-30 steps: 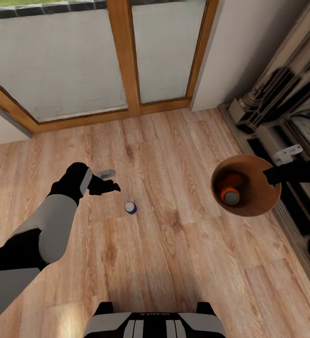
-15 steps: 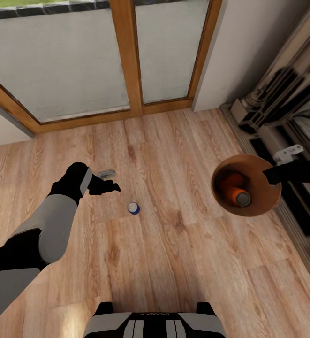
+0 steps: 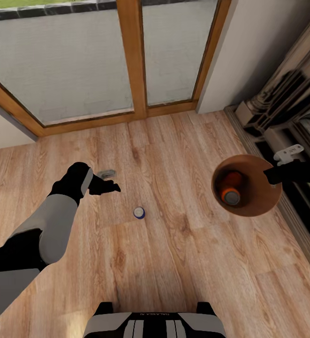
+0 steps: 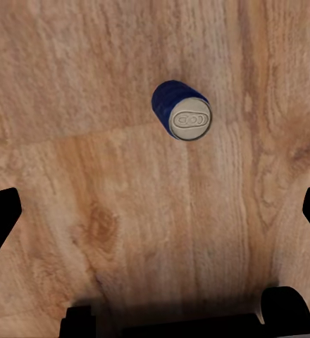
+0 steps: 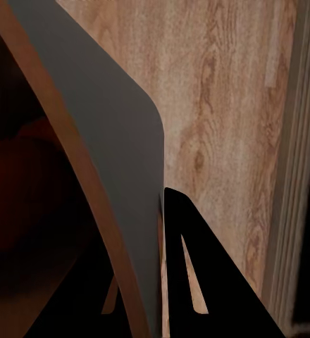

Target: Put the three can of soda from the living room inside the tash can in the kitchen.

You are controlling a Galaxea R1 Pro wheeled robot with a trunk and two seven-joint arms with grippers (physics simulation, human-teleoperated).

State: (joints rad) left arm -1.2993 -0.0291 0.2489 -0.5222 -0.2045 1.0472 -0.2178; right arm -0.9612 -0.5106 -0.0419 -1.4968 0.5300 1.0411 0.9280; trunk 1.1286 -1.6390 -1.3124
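A dark blue can of soda (image 3: 139, 212) stands upright on the wood floor of the living room, a short way to the right of my left gripper (image 3: 111, 187) and nearer my base. The left wrist view looks down on that can (image 4: 184, 113), beyond the open gripper (image 4: 155, 211), with nothing between its fingertips. My right gripper (image 3: 270, 176) is shut on the rim of the tash can (image 3: 260, 206), held above the floor. Two orange cans (image 3: 228, 188) lie inside its copper-brown interior. In the right wrist view one finger (image 5: 197, 282) presses the bin's grey wall (image 5: 106, 134).
Wood-framed glass doors (image 3: 135, 56) close off the far side. The dark-panelled fireplace surround (image 3: 286, 117) runs along the right, close to the held bin. A small grey plate (image 3: 107, 174) is part of my left gripper. My base (image 3: 155, 324) shows at the bottom edge.
The whole head view has shifted, so the camera moved; floor, doors and blue can slid right and down. The orange cans rolled about inside the bin. Both grippers kept their hold and pose.
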